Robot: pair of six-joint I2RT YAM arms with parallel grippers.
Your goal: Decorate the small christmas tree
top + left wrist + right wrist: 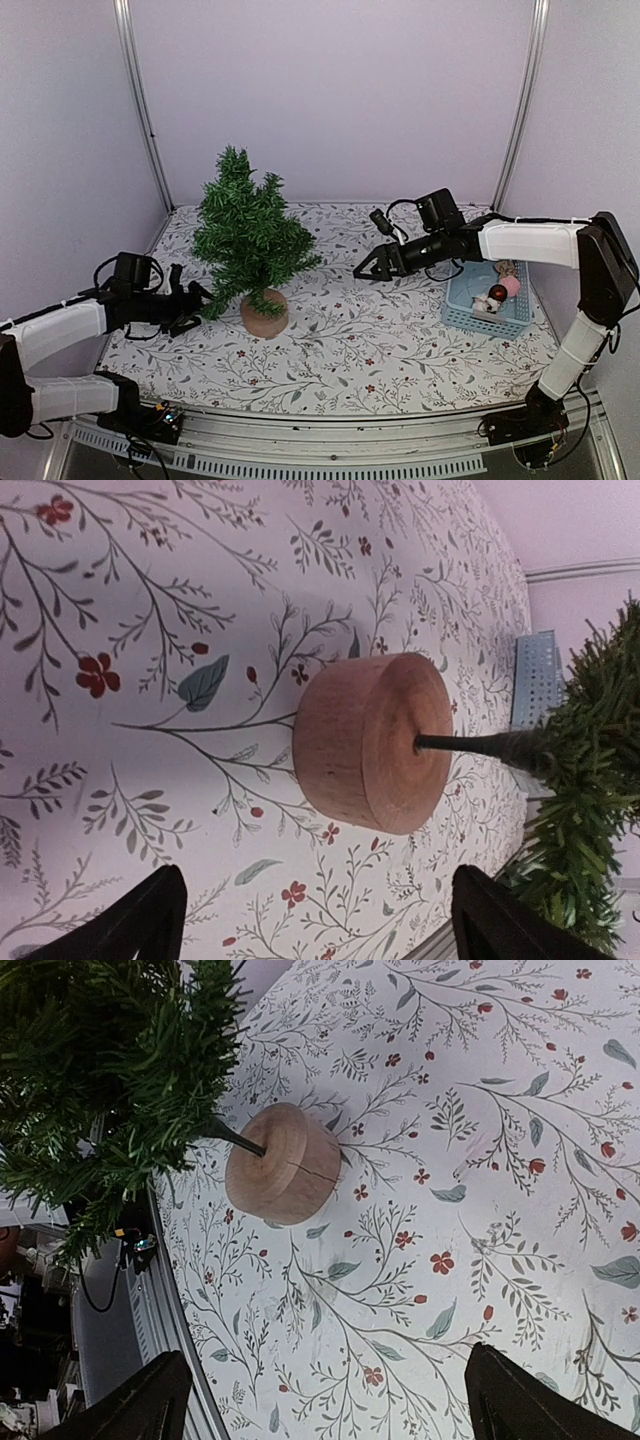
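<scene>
The small christmas tree [248,232] stands upright left of the table's middle, dark green on a round tan wooden base [264,314]. Just left of the base, low over the cloth, my left gripper [195,303] is open and empty. In the left wrist view the base [370,742] and thin trunk [480,745] lie ahead of the spread left gripper [315,925]. My right gripper [368,268] hovers open and empty to the right of the tree. The right wrist view shows the base [282,1163] and foliage [110,1080] well beyond the right gripper [330,1405].
A light-blue basket [455,300] sits at the right, under the right forearm. It holds a brown ball [497,293], a pink ornament [511,286] and other small pieces. A floral cloth [380,340] covers the table, with walls close on three sides.
</scene>
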